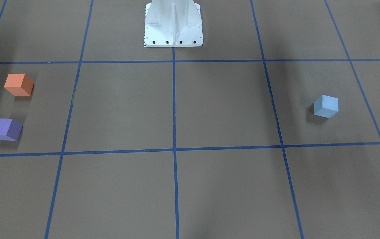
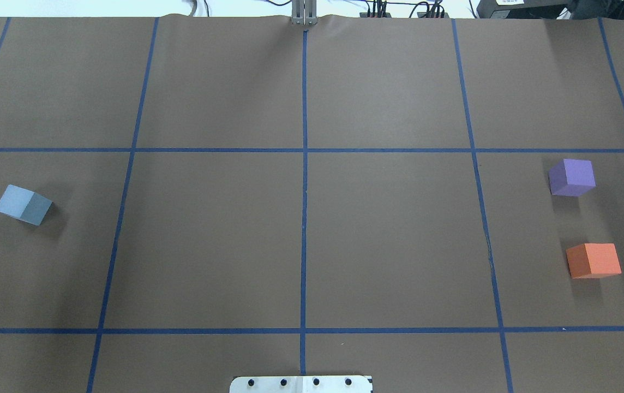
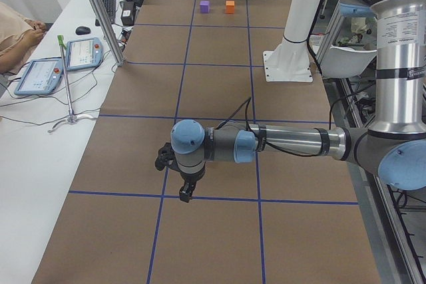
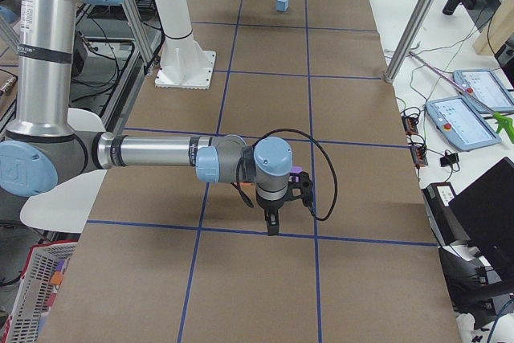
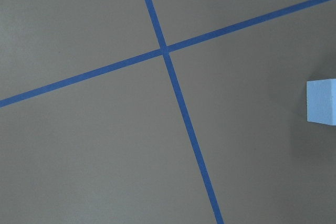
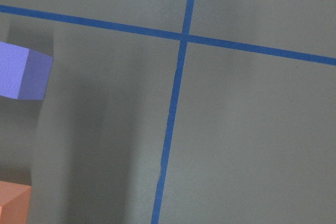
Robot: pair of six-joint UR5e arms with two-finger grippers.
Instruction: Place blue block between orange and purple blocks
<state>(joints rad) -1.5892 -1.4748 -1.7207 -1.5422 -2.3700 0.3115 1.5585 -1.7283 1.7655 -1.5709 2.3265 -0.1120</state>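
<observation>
The blue block [image 1: 326, 106] lies alone on the robot's left side of the table [image 2: 23, 204] and shows at the right edge of the left wrist view [image 5: 321, 101]. The purple block [image 2: 572, 177] and the orange block [image 2: 594, 260] lie on the robot's right side with a gap between them; both show in the right wrist view, purple [image 6: 23, 74] and orange [image 6: 13, 203]. The left gripper [image 3: 185, 194] hangs above the table near the blue block. The right gripper [image 4: 273, 226] hangs near the purple block. I cannot tell whether either is open or shut.
The table is brown paper with a grid of blue tape lines [image 2: 304, 218]. The robot's white base plate [image 1: 173, 30] stands at the middle of the robot's edge. Tablets and cables lie along the operators' side [image 3: 63, 64], and an operator's arm shows there [image 3: 16, 38].
</observation>
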